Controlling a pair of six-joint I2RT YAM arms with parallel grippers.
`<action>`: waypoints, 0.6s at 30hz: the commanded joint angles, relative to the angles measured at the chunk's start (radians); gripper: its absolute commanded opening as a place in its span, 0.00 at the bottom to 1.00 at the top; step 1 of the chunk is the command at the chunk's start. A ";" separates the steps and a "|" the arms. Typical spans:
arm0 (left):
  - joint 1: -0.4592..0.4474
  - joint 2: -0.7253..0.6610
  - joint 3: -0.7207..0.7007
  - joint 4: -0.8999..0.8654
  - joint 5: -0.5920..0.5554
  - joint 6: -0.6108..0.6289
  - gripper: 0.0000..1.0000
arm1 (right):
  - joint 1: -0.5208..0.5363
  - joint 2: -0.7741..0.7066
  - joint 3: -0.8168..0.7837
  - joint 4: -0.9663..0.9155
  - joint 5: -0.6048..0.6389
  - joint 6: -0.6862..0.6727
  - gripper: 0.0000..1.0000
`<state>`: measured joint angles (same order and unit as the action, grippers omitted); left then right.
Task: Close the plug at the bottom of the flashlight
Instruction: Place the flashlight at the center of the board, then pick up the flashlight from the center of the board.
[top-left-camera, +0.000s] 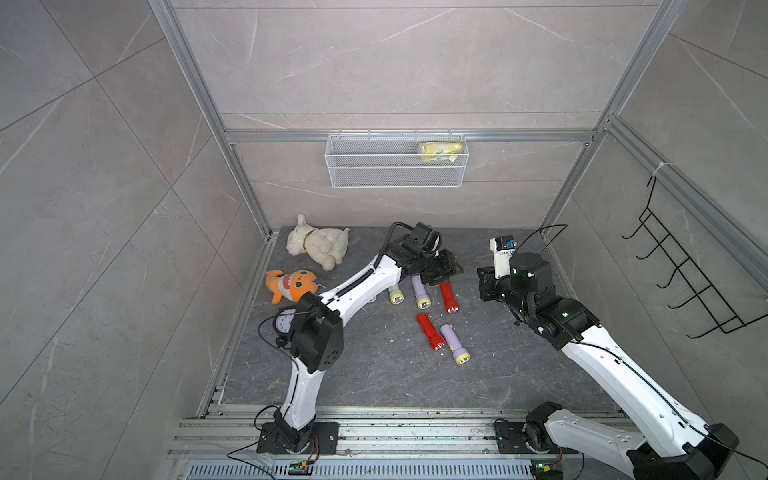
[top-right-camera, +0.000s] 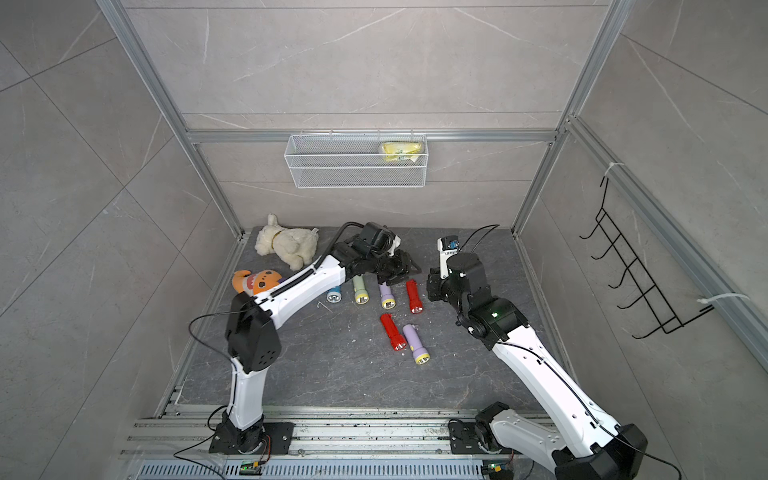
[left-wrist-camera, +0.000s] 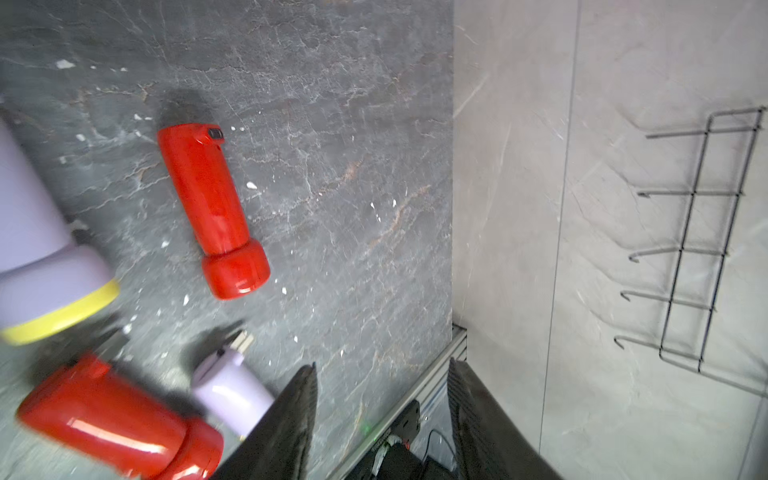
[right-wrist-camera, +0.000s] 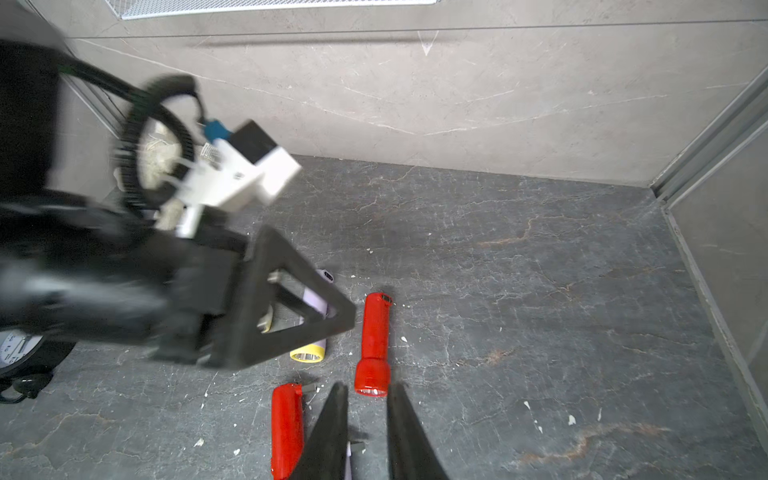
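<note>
A: Left gripper (left-wrist-camera: 382, 363): jaws apart, nothing in them, hanging over the far end of the far row, beside the red flashlight (left-wrist-camera: 212, 208) lying on the table (left-wrist-camera: 353, 166). Right gripper (right-wrist-camera: 365, 388): jaws narrowly parted, also empty, off to the right of the row.

B: Step, by my reading: press the nearer red flashlight's tail plug (left-wrist-camera: 214, 134) shut. How?

A: Approach along the body's axis with one fingertip flat on the plug. A round body may roll or slide, so brace the head end with the right gripper.

B: Unclear?

A: Motion blur, so I cannot tell whether the far red one's plug is seated. The left arm (top-left-camera: 365, 278) covers the row's tails in both top views.
</note>
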<state>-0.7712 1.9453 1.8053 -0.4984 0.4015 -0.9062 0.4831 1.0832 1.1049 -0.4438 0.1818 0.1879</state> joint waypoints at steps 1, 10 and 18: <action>-0.023 -0.094 -0.219 -0.034 -0.077 0.045 0.49 | -0.002 0.010 0.017 0.004 -0.020 0.013 0.21; -0.120 -0.104 -0.433 -0.097 -0.312 0.031 0.48 | -0.003 0.013 0.032 -0.012 -0.060 0.028 0.22; -0.122 -0.045 -0.433 -0.045 -0.342 -0.002 0.51 | -0.003 -0.006 0.025 -0.024 -0.051 0.021 0.22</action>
<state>-0.8967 1.8889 1.3415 -0.5579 0.1009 -0.8936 0.4831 1.0920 1.1099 -0.4519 0.1341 0.1955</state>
